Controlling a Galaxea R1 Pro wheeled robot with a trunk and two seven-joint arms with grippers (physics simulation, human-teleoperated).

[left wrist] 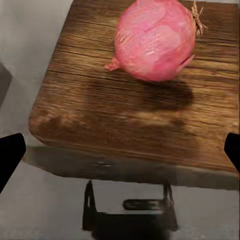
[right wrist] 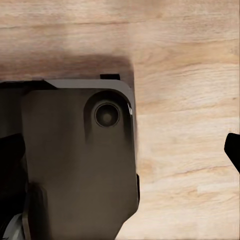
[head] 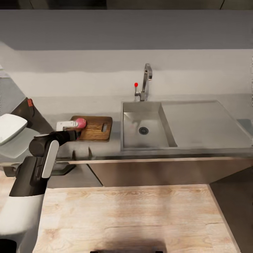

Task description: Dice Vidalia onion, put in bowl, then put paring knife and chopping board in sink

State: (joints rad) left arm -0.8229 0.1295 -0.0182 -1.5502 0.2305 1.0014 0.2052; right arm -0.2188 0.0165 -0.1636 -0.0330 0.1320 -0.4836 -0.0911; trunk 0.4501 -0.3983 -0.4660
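Onion [left wrist: 155, 40] on chopping board [left wrist: 125, 100]

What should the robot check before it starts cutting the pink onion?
1. Onion out of the sink: ok, basin looks empty.
2. Onion resting on the chopping board: ok.
3. Left gripper open and free: ok, fingers wide apart with nothing between them, short of the board's edge.
4. Paring knife located: cannot tell.
5. Bowl ready on the countertop: cannot tell.
6. Right gripper ready: not ok, pointing down at the wood floor, holding nothing.
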